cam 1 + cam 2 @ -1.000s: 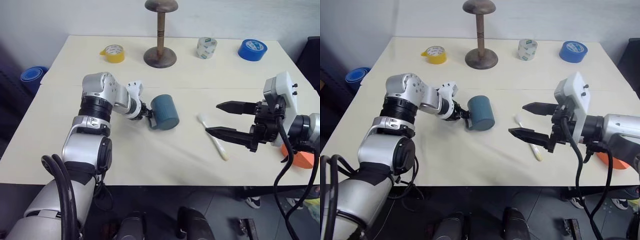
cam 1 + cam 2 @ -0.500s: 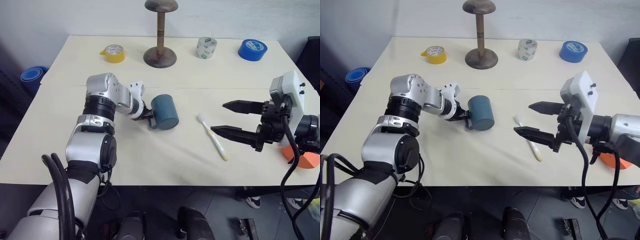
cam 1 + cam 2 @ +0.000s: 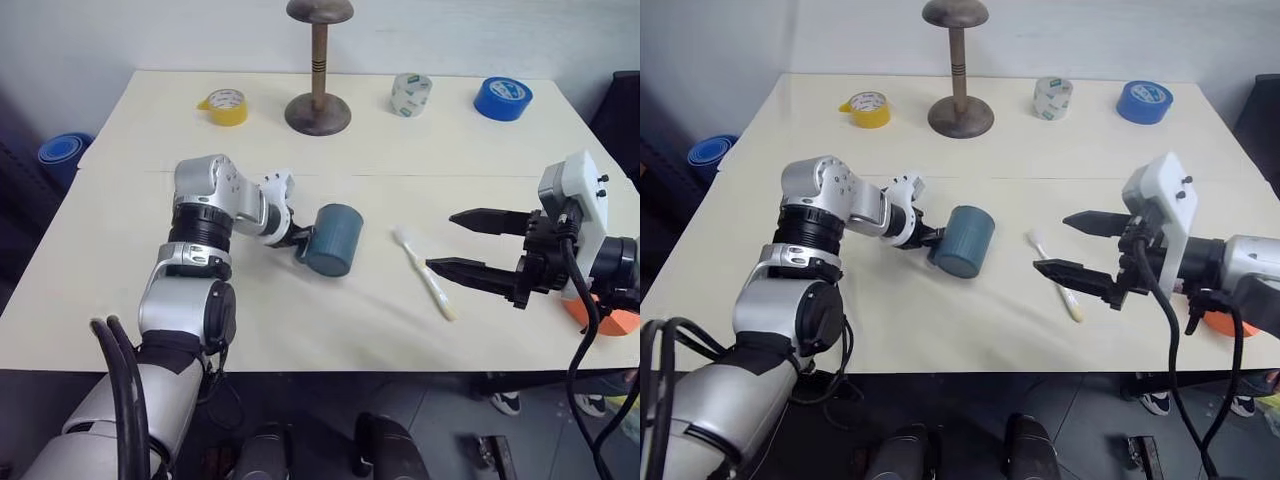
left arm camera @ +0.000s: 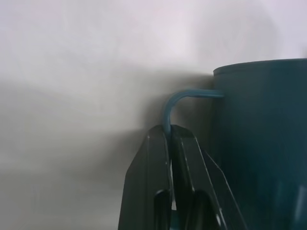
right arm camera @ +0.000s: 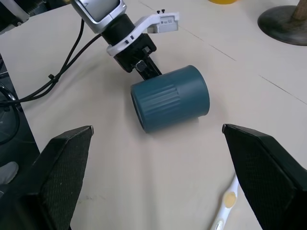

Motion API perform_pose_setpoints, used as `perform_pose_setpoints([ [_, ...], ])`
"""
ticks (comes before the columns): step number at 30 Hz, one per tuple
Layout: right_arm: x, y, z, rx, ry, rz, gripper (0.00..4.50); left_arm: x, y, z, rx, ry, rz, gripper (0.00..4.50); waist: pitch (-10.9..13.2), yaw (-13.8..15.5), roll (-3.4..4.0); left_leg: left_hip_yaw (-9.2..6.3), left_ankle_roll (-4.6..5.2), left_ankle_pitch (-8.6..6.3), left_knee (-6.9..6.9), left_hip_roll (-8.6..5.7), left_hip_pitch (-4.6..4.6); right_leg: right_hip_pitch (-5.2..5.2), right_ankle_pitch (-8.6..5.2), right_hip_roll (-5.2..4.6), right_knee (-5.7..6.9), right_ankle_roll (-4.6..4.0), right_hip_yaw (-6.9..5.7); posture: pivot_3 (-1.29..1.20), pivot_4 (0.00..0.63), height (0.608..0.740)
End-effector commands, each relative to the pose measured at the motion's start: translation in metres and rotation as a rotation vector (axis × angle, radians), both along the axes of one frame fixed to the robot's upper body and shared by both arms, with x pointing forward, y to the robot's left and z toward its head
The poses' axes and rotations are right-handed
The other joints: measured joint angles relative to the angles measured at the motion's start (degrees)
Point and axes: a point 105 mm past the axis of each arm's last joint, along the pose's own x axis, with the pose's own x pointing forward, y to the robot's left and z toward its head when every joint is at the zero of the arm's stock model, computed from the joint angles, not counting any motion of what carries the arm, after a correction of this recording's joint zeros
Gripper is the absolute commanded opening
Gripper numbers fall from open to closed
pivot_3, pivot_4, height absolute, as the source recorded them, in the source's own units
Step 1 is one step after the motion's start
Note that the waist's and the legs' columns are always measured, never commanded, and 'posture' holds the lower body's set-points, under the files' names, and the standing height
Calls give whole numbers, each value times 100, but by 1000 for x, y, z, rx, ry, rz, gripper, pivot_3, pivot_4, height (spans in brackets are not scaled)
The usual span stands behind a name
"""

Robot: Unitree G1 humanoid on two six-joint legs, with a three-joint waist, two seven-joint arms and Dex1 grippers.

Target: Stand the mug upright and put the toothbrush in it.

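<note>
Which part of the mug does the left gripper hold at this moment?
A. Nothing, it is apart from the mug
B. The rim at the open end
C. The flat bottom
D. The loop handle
D: the left gripper has its fingers closed on the thin loop handle of the mug, which lies on its side.

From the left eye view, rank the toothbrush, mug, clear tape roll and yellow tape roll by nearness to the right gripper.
1. toothbrush, on the table just beside the right gripper
2. mug, on its side mid-table, its handle pinched by the left gripper
3. clear tape roll, far edge
4. yellow tape roll, far left
</note>
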Motion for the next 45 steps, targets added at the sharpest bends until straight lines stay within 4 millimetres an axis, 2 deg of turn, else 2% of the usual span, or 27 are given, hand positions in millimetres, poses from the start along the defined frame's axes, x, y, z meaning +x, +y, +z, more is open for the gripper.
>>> perform_pose_setpoints([
  [1,-1,-4,12,-14,-77,-18,4500,10,-3,39,-109,-243,-21,72,0,0,0,0,0,0,0,0,-1,-1,0,0,-1,0,0,0,150,740],
  [3,-1,-4,9,-19,-76,-21,4500,17,6,64,-103,-503,-1,72,0,1,0,0,0,0,2,2,-5,-4,0,0,0,0,0,0,150,740],
  [5,-3,-2,5,-15,-64,-8,4500,6,3,83,-160,-685,-50,72,0,2,0,0,-1,0,1,3,-8,-7,0,0,0,0,0,0,150,740],
  [7,-4,-1,3,3,-52,0,4500,-6,0,92,-139,-846,-108,72,0,8,0,0,-1,0,-3,3,-8,-9,0,-1,0,0,0,0,150,740],
  [9,-4,0,2,26,-45,-3,4500,-21,-5,92,-138,-955,-172,72,0,13,0,-1,-1,0,0,3,-8,-8,0,-1,-1,0,-1,0,150,740],
  [12,-3,2,-6,68,-19,-21,4500,-33,2,76,-113,-1067,-142,72,0,18,0,-2,0,-1,4,3,-2,0,0,-3,0,0,0,0,150,740],
  [15,0,0,-10,95,-5,-52,4500,-44,-4,65,-50,-1191,-182,72,0,27,0,-2,0,0,7,3,-5,0,0,-3,-2,-1,1,0,150,740],
  [18,2,-1,-10,123,4,-76,4500,-44,-3,49,12,-1271,-123,72,-1,40,1,0,4,-1,10,3,-8,7,0,-2,-21,-1,1,0,150,740],
  [22,-1,-2,-13,114,31,-77,4500,-39,-10,38,17,-1328,-69,72,-1,82,2,2,9,-2,10,3,-11,8,1,-2,-30,-2,2,0,150,740],
  [28,-10,-4,-16,98,57,-57,4500,-34,-26,20,-5,-1315,-83,72,-1,159,1,11,17,-5,10,2,-11,9,1,-2,-37,-1,2,0,150,740],
  [32,-8,-5,-14,98,52,-70,4500,-28,-24,-5,-5,-1237,-71,72,-2,157,3,12,18,-5,11,2,-10,9,1,-2,-38,-1,3,0,150,740],
  [33,-8,-6,-14,98,52,-72,4500,-28,-24,-8,-4,-1230,-70,534,-3,157,4,12,19,-5,10,2,-9,9,1,-2,-38,-1,3,0,150,740],
  [35,-7,-6,-14,95,53,-75,4500,-30,-24,-9,-15,-1237,-85,864,-3,154,4,12,19,-5,10,2,-9,9,1,-2,-39,-1,2,0,150,740],
  [38,-5,-8,-16,93,57,-84,4500,-34,-20,-6,-7,-1252,-95,1814,-3,154,4,12,19,-5,10,2,-10,9,1,-2,-40,-2,3,0,150,740],
  [40,-4,-9,-18,91,60,-89,4500,-38,-14,-2,22,-1269,-124,2209,-3,152,4,12,19,-5,10,2,-9,10,1,-3,-40,-1,3,0,150,740],
  [41,-2,-11,-20,85,63,-101,4500,-42,-10,2,42,-1279,-149,2578,-3,149,5,12,19,-5,10,2,-10,9,1,-3,-40,-2,3,0,150,740],
  [42,1,-13,-23,78,66,-117,4500,-44,-3,9,63,-1294,-154,2782,-3,142,5,12,19,-5,9,3,-8,9,1,-3,-37,-1,3,0,150,740],
  [45,10,-20,-33,64,86,-181,4500,-47,28,29,125,-1292,-141,2782,-4,121,6,10,19,-5,10,7,-8,8,1,0,-33,-2,2,0,150,740],
])
